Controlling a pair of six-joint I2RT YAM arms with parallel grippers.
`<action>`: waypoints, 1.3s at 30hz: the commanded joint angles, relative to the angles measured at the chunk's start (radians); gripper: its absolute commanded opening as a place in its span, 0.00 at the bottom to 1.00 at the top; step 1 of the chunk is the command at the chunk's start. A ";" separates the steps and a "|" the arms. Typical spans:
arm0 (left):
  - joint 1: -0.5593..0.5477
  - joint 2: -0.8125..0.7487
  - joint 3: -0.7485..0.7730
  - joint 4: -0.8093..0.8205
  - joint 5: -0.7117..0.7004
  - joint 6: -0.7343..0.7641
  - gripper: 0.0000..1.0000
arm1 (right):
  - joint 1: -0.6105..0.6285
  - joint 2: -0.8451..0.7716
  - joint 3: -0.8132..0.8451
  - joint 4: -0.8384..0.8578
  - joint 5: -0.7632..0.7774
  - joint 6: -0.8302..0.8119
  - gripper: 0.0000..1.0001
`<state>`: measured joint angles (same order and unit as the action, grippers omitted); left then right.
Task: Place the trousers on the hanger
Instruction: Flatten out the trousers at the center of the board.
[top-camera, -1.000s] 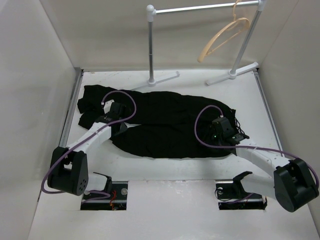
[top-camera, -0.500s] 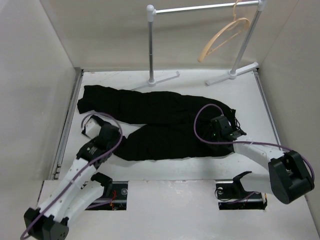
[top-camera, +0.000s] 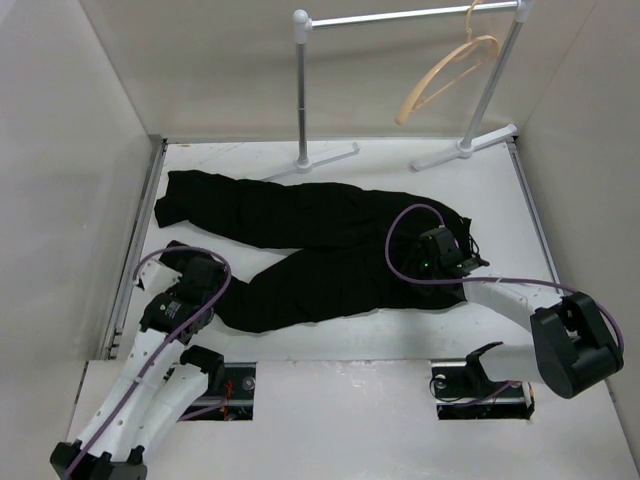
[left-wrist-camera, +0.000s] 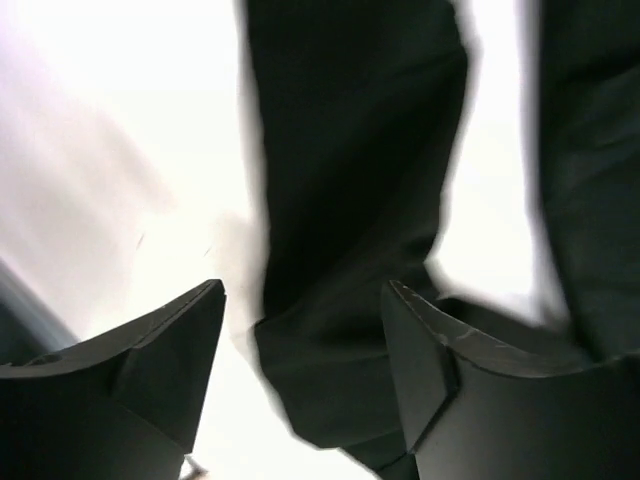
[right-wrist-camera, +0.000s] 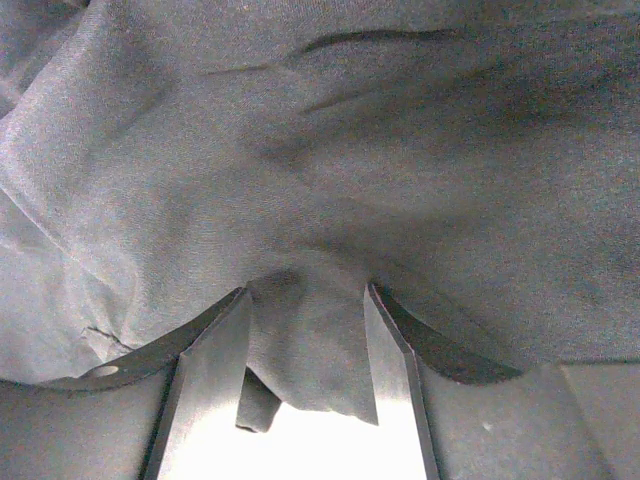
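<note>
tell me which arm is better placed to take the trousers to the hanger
Probably right. The right gripper sits on the trousers' waist end with a fold between its open fingers, on the same side as the hanger. The left gripper hovers open over a leg cuff, far from it.

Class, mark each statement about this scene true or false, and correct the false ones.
1. The hanger hangs from the metal rail. True.
2. The trousers are draped over the hanger. False: they lie spread on the table.
3. The left tool is open. True.
4. The right tool is up beside the hanger. False: it is down at the trousers' right end.
</note>
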<state>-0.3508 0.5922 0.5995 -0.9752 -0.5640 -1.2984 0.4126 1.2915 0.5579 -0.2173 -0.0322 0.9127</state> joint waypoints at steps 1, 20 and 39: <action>0.005 0.090 0.101 0.058 -0.195 0.054 0.64 | -0.005 0.019 0.010 0.007 0.008 -0.005 0.55; 0.675 0.859 0.258 0.787 0.331 0.488 0.59 | 0.031 -0.015 -0.021 0.016 -0.051 -0.028 0.27; 0.626 0.594 0.412 0.672 0.345 0.528 0.05 | 0.005 -0.055 -0.006 -0.007 -0.015 -0.011 0.30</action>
<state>0.2615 1.3815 0.9768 -0.2783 -0.2073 -0.7628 0.4305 1.2701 0.5404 -0.2317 -0.0723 0.8944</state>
